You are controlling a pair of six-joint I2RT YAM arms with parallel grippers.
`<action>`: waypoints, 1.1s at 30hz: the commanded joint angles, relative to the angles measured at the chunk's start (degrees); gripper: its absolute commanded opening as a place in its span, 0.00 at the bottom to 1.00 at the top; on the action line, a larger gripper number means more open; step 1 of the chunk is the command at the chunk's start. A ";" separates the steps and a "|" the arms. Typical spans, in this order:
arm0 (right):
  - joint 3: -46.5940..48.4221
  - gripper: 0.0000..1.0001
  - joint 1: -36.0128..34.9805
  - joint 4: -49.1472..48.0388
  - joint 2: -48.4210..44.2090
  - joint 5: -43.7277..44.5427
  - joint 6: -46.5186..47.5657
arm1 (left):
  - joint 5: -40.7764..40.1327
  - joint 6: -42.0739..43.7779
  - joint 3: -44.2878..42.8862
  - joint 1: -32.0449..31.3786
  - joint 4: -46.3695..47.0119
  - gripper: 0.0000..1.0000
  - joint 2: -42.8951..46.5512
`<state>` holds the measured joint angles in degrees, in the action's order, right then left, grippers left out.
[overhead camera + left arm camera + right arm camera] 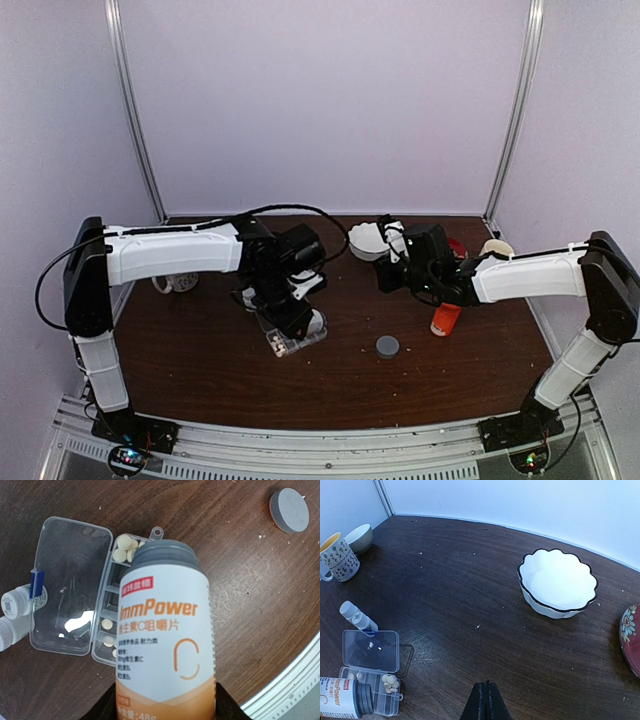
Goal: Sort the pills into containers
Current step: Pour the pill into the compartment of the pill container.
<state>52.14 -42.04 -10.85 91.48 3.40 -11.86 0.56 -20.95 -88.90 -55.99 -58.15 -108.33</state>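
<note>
Left fingers [225, 710] are held part-open, clamped on the white-and-orange bottle [165, 630], whose neck is placed over the open clear organizer box [70, 595] on the worktop [240, 580]. Pills [124, 547] are seen in its compartments. Right fingers [480, 702] are pressed together, empty.

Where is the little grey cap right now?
In the top view the grey cap lies flat on the table near its middle, right of the open pill box and left of the orange bottle.

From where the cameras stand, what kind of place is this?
Probably a robot test booth, not a home: plain pale walls, metal corner posts, and the left arm and right arm bolted at a dark table's edge.
</note>
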 commanded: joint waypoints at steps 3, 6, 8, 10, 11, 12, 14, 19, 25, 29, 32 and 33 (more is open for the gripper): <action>1.27 0.00 -0.32 0.23 0.38 0.24 0.74 | 2.43 -0.65 3.07 0.05 4.18 0.00 1.82; 1.15 0.00 -0.32 0.02 0.21 -0.50 0.63 | -2.39 -0.62 -0.93 -0.16 -1.04 0.00 0.55; 1.17 0.00 -0.32 0.14 0.32 -0.18 0.68 | 0.42 -0.95 2.89 -0.09 3.16 0.00 2.30; 1.37 0.00 -0.32 0.29 0.36 0.08 0.69 | 1.22 -0.51 1.60 -0.07 2.12 0.00 1.64; 1.46 0.00 -0.32 0.38 0.34 -0.51 0.59 | -1.41 -0.41 -0.07 -0.14 -0.31 0.00 1.04; 1.40 0.00 -0.32 0.31 0.40 -1.60 0.73 | -2.80 -0.53 -0.21 -0.08 -1.11 0.00 1.35; 1.57 0.00 -0.32 0.18 0.88 -5.41 1.18 | -2.37 -0.94 2.72 0.00 1.61 0.00 3.08; 3.44 0.00 -0.70 0.22 3.22 -18.64 -0.16 | -1.48 -0.87 5.13 0.05 5.40 0.00 3.53; 0.94 0.00 -0.71 -2.34 3.35 -24.28 -13.74 | -1.31 -0.41 5.82 0.02 7.04 0.00 3.87; -4.03 0.00 -1.04 -10.87 2.85 -29.66 -22.93 | -1.56 -0.28 6.11 0.03 7.39 0.00 4.10; -3.86 0.00 -1.49 -10.30 3.55 -30.22 -24.52 | -1.56 0.15 5.84 0.06 7.43 0.00 3.73; -3.71 0.00 -1.59 -9.92 3.87 -30.43 -24.51 | -1.48 0.20 5.66 0.01 7.43 0.00 3.62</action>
<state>48.40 -42.85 -17.41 94.83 -23.31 -30.65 -0.49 -21.37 -83.02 -55.99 -52.49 -106.43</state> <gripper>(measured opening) 0.006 0.531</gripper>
